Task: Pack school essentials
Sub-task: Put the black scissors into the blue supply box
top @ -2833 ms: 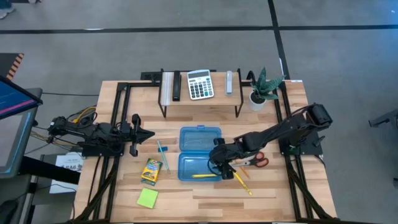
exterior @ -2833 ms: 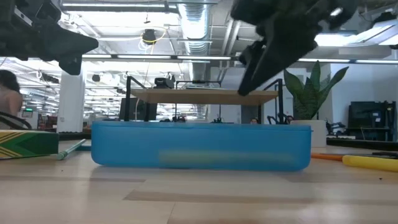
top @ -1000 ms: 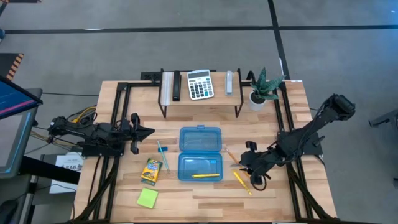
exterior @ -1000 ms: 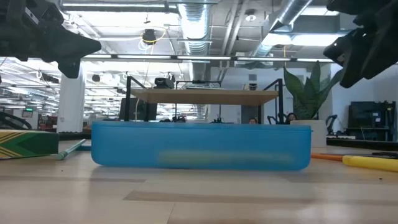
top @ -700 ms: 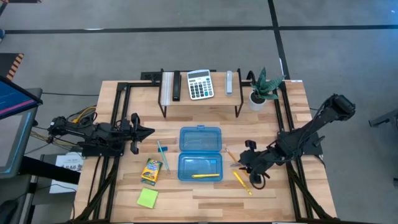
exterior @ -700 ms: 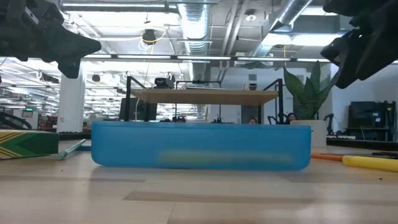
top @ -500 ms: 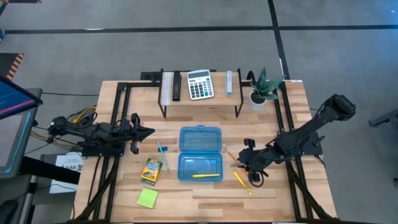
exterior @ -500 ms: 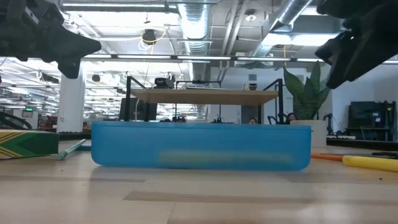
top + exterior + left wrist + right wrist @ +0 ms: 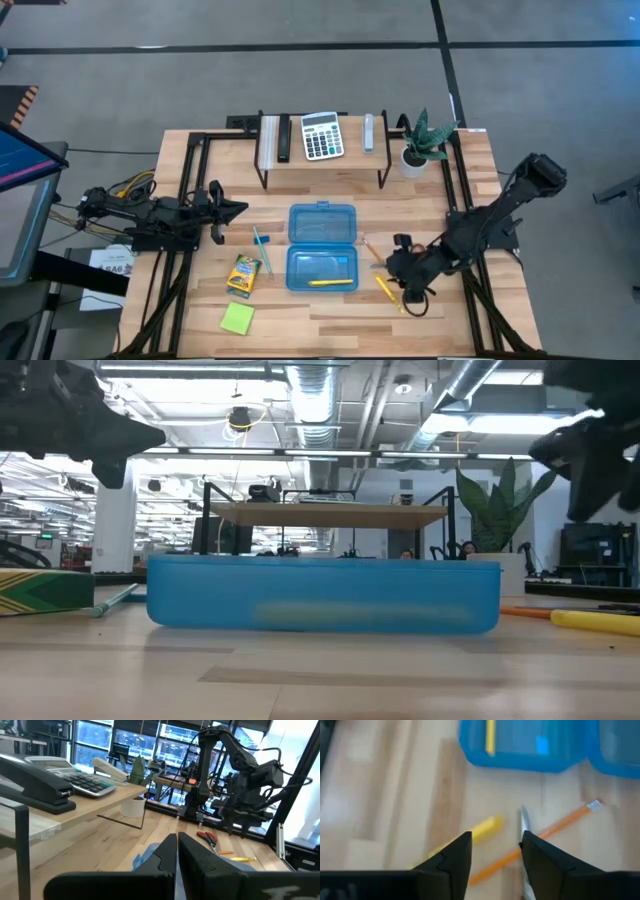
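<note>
The blue case point(image 9: 321, 245) lies open at mid-table with one yellow marker point(image 9: 328, 283) in its near half. My right gripper point(image 9: 495, 852) hangs open just right of the case, pointing down above a second yellow marker point(image 9: 481, 832) and an orange pencil point(image 9: 547, 836) that lie flat on the wood. The red-handled scissors point(image 9: 209, 838) lie under that arm. Left of the case lie a teal pen point(image 9: 261, 248), a crayon box point(image 9: 243, 273) and a green sticky-note pad point(image 9: 237, 318). My left gripper point(image 9: 226, 210) waits shut at the table's left, held level.
A raised shelf point(image 9: 322, 160) at the far edge carries a calculator point(image 9: 322, 135) and other desk items. A potted plant point(image 9: 420, 140) stands at the far right. Black frame rails point(image 9: 185, 200) run along both sides of the table.
My right gripper has shifted to the right, away from the case, over the yellow marker and pencil on the wood.
</note>
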{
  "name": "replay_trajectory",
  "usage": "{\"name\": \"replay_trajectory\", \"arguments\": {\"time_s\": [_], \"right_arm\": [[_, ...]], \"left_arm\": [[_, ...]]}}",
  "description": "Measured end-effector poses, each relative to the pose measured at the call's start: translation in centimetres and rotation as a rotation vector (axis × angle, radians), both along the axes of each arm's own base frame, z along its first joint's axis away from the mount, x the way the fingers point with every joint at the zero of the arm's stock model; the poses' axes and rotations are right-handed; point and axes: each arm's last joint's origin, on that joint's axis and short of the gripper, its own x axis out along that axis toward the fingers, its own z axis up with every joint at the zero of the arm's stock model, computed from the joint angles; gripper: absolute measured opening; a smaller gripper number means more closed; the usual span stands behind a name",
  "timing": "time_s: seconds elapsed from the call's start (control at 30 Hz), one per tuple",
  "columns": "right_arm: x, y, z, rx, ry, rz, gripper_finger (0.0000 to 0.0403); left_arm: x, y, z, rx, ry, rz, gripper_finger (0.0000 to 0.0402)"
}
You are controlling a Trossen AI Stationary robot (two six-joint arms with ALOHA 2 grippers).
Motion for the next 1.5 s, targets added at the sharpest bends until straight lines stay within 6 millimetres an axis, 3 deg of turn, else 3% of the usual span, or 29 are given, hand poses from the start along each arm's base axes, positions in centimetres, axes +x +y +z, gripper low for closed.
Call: {"name": "replay_trajectory", "arguments": {"time_s": [0.2,0.37,0.67,1.1,1.5], "right_arm": [[0.6,0.4,-2.4,-0.080,0.075,-0.033,0.0235],[1.3,0.1,-3.6,-0.112,0.103,-0.065,0.0238],[1.8,-0.2,-3.9,-0.112,0.104,-0.084,0.0234],[2.4,0.0,-6.2,-0.148,0.172,-0.084,0.0234],[2.3,0.0,-6.2,-0.157,0.171,-0.088,0.0213]], "left_arm": [[0.0,0.0,0.0,0.000,0.000,-0.001,0.0004],[0.0,0.0,0.0,0.000,0.002,-0.001,0.0004],[0.0,0.0,0.0,0.000,0.002,-0.002,0.0004],[0.0,0.0,0.0,-0.004,0.001,-0.001,0.0004],[0.0,0.0,0.0,-0.007,0.001,-0.002,0.0004]]}}
